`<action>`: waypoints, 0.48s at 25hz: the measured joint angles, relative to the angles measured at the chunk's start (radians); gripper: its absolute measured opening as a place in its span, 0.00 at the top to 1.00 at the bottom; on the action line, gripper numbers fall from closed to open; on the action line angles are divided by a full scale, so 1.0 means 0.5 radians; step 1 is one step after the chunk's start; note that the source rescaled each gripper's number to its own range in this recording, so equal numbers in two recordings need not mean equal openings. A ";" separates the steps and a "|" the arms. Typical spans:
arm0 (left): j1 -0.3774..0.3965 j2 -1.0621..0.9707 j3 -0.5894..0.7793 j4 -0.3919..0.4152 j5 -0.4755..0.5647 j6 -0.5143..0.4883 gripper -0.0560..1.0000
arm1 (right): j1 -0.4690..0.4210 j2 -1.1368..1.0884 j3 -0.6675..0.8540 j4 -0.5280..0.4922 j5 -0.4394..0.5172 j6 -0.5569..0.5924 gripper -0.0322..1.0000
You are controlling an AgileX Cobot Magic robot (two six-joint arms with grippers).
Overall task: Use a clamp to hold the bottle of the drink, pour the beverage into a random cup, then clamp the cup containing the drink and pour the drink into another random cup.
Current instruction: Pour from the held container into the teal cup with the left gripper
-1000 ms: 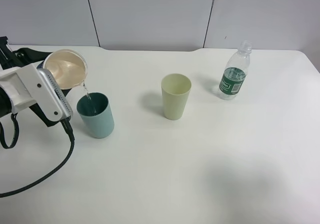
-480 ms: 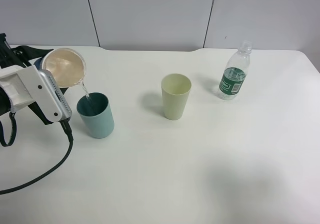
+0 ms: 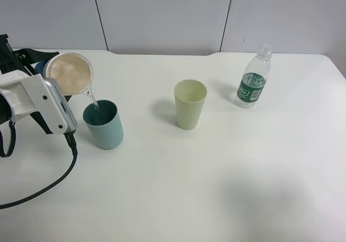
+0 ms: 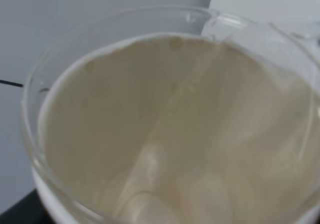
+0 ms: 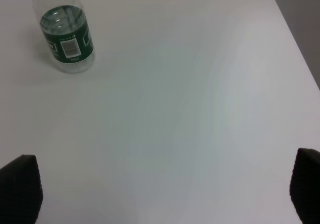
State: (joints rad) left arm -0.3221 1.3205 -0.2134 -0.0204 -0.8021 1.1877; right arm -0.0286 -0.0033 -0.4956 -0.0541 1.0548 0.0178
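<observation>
Left pincer (image 3: 54, 79) hidden, clamped on tilted clear-rimmed cup (image 3: 68, 73), right pincer (image 5: 160, 194) wide open, fingertips cropped

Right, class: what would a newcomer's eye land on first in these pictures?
At the table's left, the left gripper tips a short blue-banded clear-rimmed cup, and a thin clear stream falls into the plain teal plastic tumbler below. A pale green tumbler stands mid-table, with a small green-labelled clear plastic bottle at far right.

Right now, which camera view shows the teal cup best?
The exterior high view: the teal cup stands whole on the table, below the tilted clear-rimmed cup. The left wrist view shows mostly the held cup's rim and inside; the right wrist view shows no teal cup.
</observation>
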 joint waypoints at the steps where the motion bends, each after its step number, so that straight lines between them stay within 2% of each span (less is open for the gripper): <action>1: 0.000 0.000 0.000 0.000 0.000 0.004 0.94 | 0.000 0.000 0.000 0.000 0.000 0.000 0.00; 12: 0.000 0.000 0.000 -0.010 -0.019 0.010 0.94 | 0.000 0.000 0.000 0.000 0.000 0.000 0.00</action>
State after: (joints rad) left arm -0.3221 1.3205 -0.2134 -0.0253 -0.8115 1.1929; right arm -0.0286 -0.0033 -0.4956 -0.0541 1.0548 0.0178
